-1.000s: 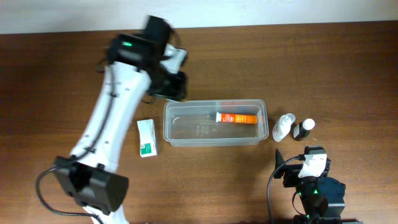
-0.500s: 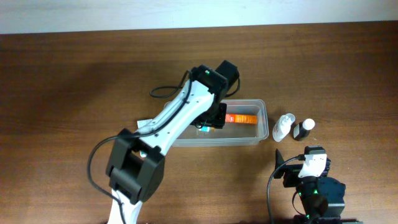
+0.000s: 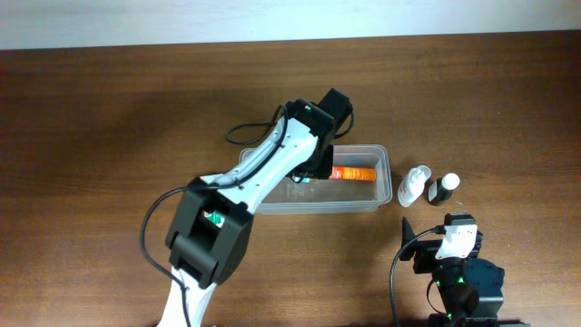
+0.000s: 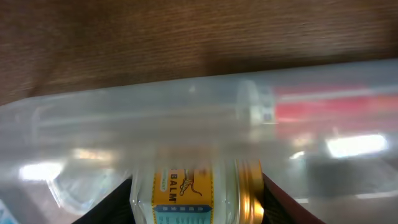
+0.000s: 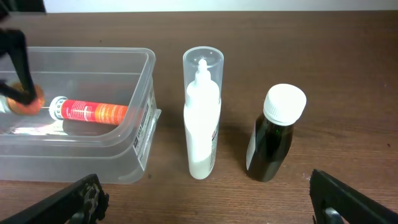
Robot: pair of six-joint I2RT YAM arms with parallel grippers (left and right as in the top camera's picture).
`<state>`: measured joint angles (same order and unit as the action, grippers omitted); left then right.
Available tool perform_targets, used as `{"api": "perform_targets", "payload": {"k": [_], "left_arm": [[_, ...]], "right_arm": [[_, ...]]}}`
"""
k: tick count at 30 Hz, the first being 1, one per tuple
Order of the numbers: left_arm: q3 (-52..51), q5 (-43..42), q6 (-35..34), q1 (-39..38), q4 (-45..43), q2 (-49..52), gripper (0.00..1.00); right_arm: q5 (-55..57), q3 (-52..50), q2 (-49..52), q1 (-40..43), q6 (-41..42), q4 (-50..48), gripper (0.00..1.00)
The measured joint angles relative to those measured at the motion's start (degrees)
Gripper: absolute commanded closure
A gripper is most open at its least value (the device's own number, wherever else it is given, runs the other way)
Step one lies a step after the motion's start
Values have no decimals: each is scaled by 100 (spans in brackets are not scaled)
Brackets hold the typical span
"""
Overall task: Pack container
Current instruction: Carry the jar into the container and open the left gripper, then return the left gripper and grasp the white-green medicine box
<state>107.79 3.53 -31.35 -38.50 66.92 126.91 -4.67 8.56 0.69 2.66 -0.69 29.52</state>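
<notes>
The container (image 3: 385, 178) is a clear plastic tub at the table's middle; it also shows in the left wrist view (image 4: 124, 118) and the right wrist view (image 5: 140, 93). An orange tube (image 3: 352, 173) lies inside it. My left gripper (image 3: 307, 174) reaches into the tub's middle and is shut on a small balm jar (image 4: 186, 193) with a yellow label and gold lid. My right gripper (image 3: 438, 234) rests open and empty near the front edge, right of the tub.
A white bottle with a clear cap (image 3: 415, 184) and a dark bottle with a white cap (image 3: 444, 188) stand right of the tub, straight ahead of my right gripper (image 5: 205, 211). My left arm hides the tub's left end.
My left arm swung from behind the tub's back left corner to over the tub, then shifted slightly. The white box left of the tub is now partly hidden under the arm.
</notes>
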Motion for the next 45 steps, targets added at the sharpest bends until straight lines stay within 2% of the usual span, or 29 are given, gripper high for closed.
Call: {"api": "perform_targets", "payload": {"k": [12, 23, 25, 28, 30, 37, 45], "left_arm": [[-2, 251, -2, 4, -170, 334, 87], [0, 358, -4, 4, -275, 350, 63], [50, 348, -9, 4, -26, 350, 43], [350, 306, -22, 7, 476, 350, 28], [728, 262, -13, 13, 820, 350, 1], [1888, 184, 162, 83, 1366, -15, 1], [2175, 302, 345, 527, 2420, -927, 1]], "right_arm": [[-2, 0, 0, 0, 0, 0, 2], [-2, 0, 0, 0, -2, 0, 2], [-2, 0, 0, 0, -2, 0, 1], [-2, 0, 0, 0, 0, -2, 2], [-2, 0, 0, 0, 2, -2, 2], [-2, 0, 0, 0, 0, 0, 2], [0, 0, 0, 0, -4, -2, 2]]}}
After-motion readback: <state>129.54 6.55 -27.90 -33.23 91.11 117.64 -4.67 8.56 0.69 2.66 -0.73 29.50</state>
